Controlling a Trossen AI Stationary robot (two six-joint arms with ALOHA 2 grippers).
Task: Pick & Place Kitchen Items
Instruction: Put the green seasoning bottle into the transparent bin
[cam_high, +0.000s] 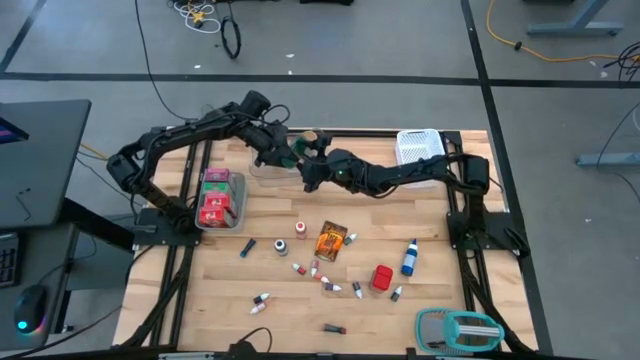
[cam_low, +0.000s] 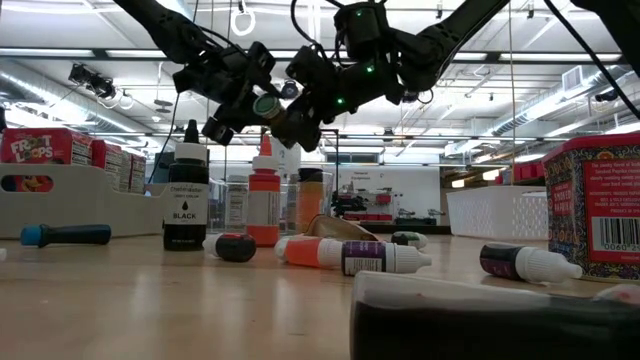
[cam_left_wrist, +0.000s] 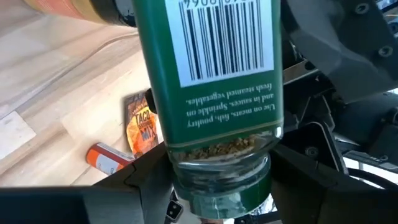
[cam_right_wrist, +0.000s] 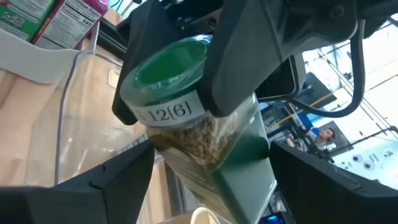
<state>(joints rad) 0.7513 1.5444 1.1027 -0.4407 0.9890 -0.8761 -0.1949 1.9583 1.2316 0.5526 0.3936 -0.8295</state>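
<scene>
Green-lidded spice jar (cam_right_wrist: 186, 106) aloft above clear tray (cam_high: 262, 168), left claw (cam_right_wrist: 171, 74) clamped near its lid, right claw (cam_high: 306, 172) clamping the body. Grey bin (cam_high: 200, 218) holds red boxes (cam_high: 214, 205).

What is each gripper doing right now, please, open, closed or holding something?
Left gripper: closed on the lid end of the green-lidded spice jar, held above the table.
Right gripper: at the same jar's other end; grip cannot be told.
</scene>
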